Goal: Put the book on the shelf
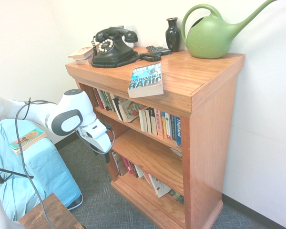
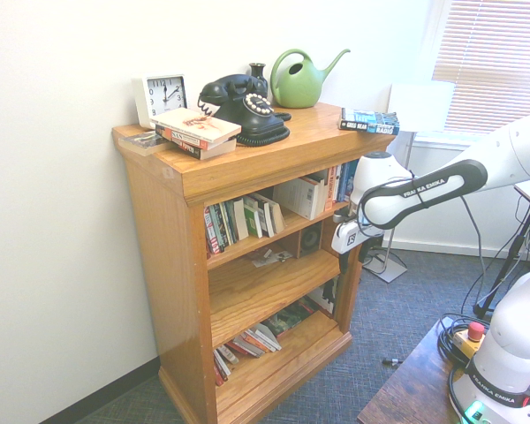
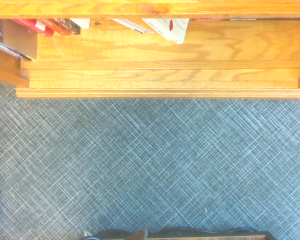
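Observation:
The book (image 1: 145, 80) lies flat on the bookcase's top slab near its front edge, blue-teal cover up with dark title letters; the second exterior view has the book (image 2: 369, 122) at the slab's right end. The shelf (image 1: 133, 126), an orange-brown board lined with upright paperbacks, is just below it, and the same shelf (image 2: 274, 237) shows from the other side. My gripper (image 1: 106, 155) hangs in front of the bookcase at about middle-board height, pointing down, open and holding nothing. The wrist view shows carpet and the bookcase's base.
On the top slab stand a black telephone (image 1: 113, 46), a green watering can (image 1: 212, 33), a dark vase (image 1: 172, 34), a pile of small books (image 2: 194, 132) and a clock (image 2: 163, 95). A blue-draped seat (image 1: 43, 167) and a wooden table corner (image 1: 50, 214) stand nearby.

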